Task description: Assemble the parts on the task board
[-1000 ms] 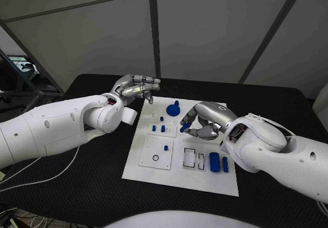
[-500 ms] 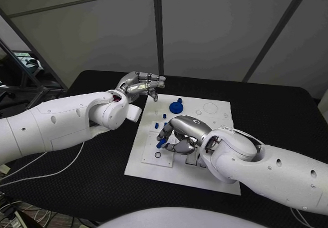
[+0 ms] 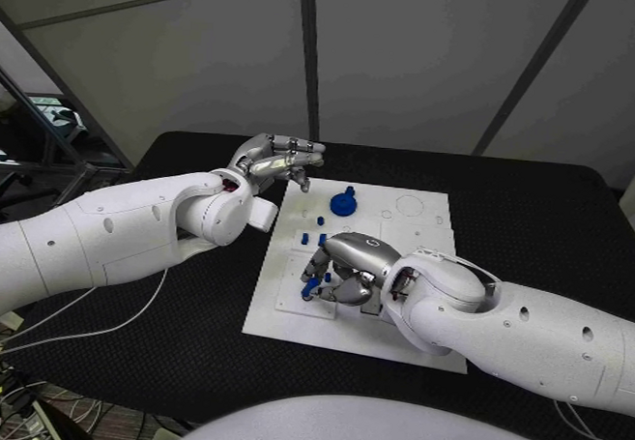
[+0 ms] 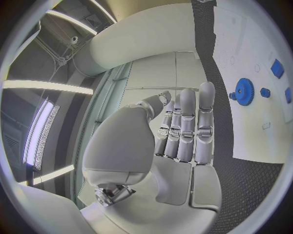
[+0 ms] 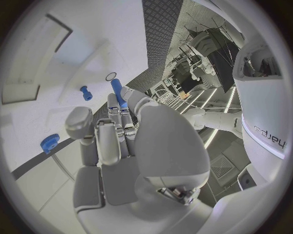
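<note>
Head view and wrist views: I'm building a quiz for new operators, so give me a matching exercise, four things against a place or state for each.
Things:
1. left hand
2. right hand
3. blue peg
4. blue gear

States:
A. standing at the task board's far end
B. pinched in fingertips, near a small ring-marked hole
C. holding nothing, raised beyond the board's far left corner
D. low over the board's near left part

Pairs: 1-C, 2-D, 3-B, 4-A

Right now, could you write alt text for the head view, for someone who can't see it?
The right hand holds a small blue peg over the white task board on a black table. The left hand hovers beside the board's far corner, near a blue gear.
</note>
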Robot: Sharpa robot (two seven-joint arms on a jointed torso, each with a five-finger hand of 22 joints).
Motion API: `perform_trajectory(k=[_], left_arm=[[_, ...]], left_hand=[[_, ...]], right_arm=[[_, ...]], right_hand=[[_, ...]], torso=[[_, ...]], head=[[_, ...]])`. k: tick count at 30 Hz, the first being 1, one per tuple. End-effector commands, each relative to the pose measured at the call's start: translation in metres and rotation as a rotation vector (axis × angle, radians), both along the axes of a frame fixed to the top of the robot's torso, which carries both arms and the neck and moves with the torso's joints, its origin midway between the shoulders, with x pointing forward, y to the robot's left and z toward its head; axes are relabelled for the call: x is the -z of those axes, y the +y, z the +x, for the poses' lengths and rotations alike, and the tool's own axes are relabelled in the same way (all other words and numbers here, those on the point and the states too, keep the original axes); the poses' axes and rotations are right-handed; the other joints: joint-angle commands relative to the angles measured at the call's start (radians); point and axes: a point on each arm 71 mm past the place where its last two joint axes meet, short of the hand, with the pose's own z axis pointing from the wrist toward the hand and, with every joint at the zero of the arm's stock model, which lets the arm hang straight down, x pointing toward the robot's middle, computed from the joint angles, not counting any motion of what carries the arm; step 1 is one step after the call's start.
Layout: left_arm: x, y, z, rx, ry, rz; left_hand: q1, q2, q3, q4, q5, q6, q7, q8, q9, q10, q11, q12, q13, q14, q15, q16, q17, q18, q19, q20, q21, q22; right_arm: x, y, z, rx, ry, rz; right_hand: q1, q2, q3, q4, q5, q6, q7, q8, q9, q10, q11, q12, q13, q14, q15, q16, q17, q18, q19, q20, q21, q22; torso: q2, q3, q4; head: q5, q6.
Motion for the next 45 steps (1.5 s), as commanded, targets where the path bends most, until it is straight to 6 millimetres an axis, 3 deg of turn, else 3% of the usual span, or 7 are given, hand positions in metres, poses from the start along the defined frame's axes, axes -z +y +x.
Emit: perform_trajectory(k=[1, 23, 30, 36, 45], left_arm=[[-0.001, -0.002, 0.000, 0.013, -0.002, -0.008], [-0.001, -0.002, 0.000, 0.014, -0.002, -0.008], [-0.001, -0.003, 0.000, 0.016, -0.001, -0.009], [-0.001, -0.004, 0.000, 0.018, -0.001, -0.010], [-0.001, -0.004, 0.000, 0.019, 0.002, -0.009]], left_hand=[[0.003, 0.010, -0.005, 0.001, -0.002, -0.002, 0.008, 0.003, -0.001, -0.007, 0.000, 0.006, 0.002, -0.005, -0.001, -0.003, -0.001, 0.019, -0.004, 0.000, -0.007, -0.002], [0.003, 0.010, -0.005, 0.001, -0.002, -0.002, 0.008, 0.003, -0.001, -0.007, 0.000, 0.006, 0.002, -0.005, -0.001, -0.003, -0.001, 0.019, -0.004, 0.000, -0.007, -0.002], [0.003, 0.010, -0.005, 0.001, -0.002, -0.002, 0.008, 0.003, -0.001, -0.007, 0.000, 0.006, 0.002, -0.005, -0.001, -0.003, -0.001, 0.019, -0.004, 0.000, -0.007, -0.002], [0.003, 0.010, -0.005, 0.001, -0.002, -0.002, 0.008, 0.003, -0.001, -0.007, 0.000, 0.006, 0.002, -0.005, -0.001, -0.003, -0.001, 0.019, -0.004, 0.000, -0.007, -0.002], [0.003, 0.010, -0.005, 0.001, -0.002, -0.002, 0.008, 0.003, -0.001, -0.007, 0.000, 0.006, 0.002, -0.005, -0.001, -0.003, -0.001, 0.019, -0.004, 0.000, -0.007, -0.002]], right_arm=[[0.002, 0.002, -0.001, -0.029, 0.005, -0.031], [0.006, 0.006, 0.000, -0.012, -0.056, -0.124], [0.005, 0.011, -0.004, -0.037, -0.072, -0.097], [0.005, 0.012, -0.006, -0.045, -0.075, -0.077], [0.002, 0.012, -0.006, -0.033, -0.096, -0.038]], right_hand=[[0.001, -0.001, 0.005, 0.001, 0.005, 0.000, 0.005, -0.003, 0.001, -0.004, 0.004, -0.004, -0.001, 0.040, -0.001, 0.005, -0.001, -0.009, -0.001, 0.003, 0.004, -0.001], [-0.004, -0.004, 0.006, 0.002, 0.003, 0.002, 0.005, -0.003, 0.001, -0.002, 0.005, -0.005, -0.001, 0.039, -0.001, 0.003, -0.005, -0.008, -0.005, 0.004, 0.001, -0.006], [-0.034, -0.028, 0.010, 0.010, 0.007, -0.029, 0.017, -0.023, -0.004, -0.051, 0.021, -0.042, -0.008, 0.035, 0.012, -0.002, -0.017, -0.005, -0.022, 0.013, -0.012, -0.026], [-0.059, -0.054, 0.007, 0.018, 0.016, -0.074, 0.029, -0.028, -0.006, -0.100, 0.038, -0.073, -0.008, 0.033, 0.027, -0.004, -0.023, -0.001, -0.035, 0.027, -0.024, -0.043], [-0.065, -0.068, -0.018, 0.013, 0.015, -0.148, 0.017, -0.028, -0.006, -0.186, 0.046, -0.084, -0.005, 0.022, 0.034, -0.020, -0.056, 0.011, -0.070, 0.036, -0.061, -0.095]], torso=[[-0.001, -0.0002, 0.0000], [0.000, -0.0006, -0.0008], [-0.001, -0.0019, 0.0012], [-0.002, -0.0007, 0.0008], [-0.002, 0.0003, 0.0002]], head=[[0.001, -0.001], [0.005, -0.010], [0.003, -0.007], [0.006, -0.006], [0.006, -0.001]])
